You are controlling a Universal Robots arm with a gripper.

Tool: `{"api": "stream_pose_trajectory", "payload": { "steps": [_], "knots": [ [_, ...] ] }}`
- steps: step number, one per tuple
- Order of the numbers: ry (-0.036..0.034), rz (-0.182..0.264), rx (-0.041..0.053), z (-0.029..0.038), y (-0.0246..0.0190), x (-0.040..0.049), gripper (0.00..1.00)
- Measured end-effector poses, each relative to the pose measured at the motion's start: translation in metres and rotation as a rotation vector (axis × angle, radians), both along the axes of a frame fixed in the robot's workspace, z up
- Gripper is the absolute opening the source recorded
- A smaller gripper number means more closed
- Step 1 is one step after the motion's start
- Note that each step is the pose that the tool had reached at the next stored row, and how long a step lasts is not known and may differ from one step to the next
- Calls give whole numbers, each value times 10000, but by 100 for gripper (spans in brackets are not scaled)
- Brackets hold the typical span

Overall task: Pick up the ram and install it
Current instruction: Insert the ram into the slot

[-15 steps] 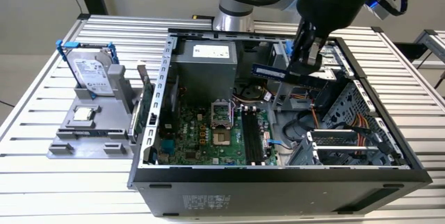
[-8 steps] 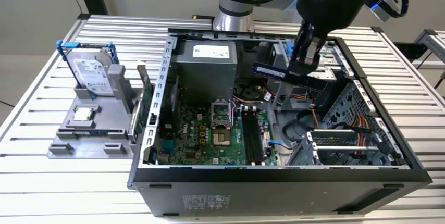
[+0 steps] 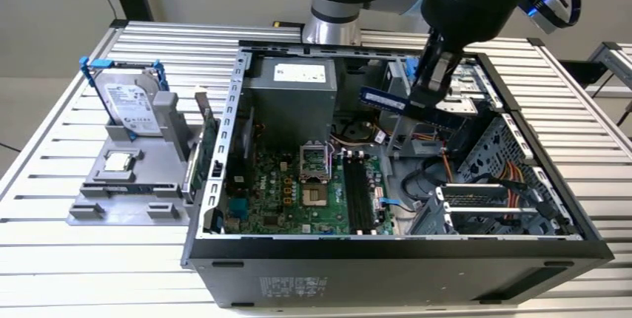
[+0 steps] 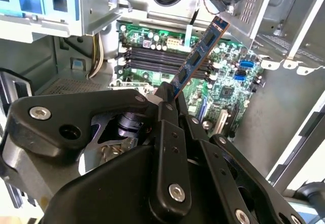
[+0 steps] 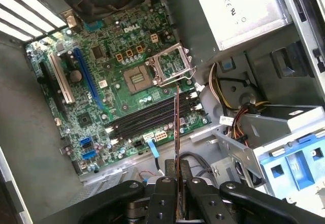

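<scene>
The ram is a thin blue-green stick with dark chips, held in the air over the open computer case, above the case's right half in the exterior view. My gripper is shut on the middle of it. In the second wrist view the ram juts out slanted from between the fingers. In the first wrist view the ram shows edge-on, over the motherboard's long black slots. Those slots are bare, and the ram is well above them.
A silver hard drive with blue rails and a processor sit on a grey holder at the exterior view's left. A green card stands beside the case wall. Inside are the power supply, the drive cage and cables.
</scene>
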State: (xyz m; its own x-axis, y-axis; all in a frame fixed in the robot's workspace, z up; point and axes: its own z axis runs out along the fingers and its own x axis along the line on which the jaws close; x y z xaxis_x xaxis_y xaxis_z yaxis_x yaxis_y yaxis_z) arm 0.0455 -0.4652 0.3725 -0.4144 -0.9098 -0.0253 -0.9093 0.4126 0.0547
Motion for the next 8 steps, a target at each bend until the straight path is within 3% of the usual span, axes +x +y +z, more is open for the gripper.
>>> {"api": "stream_pose_trajectory", "payload": {
  "steps": [8],
  "knots": [
    [0, -597, 0, -3, 0, 0, 0]
  ]
}}
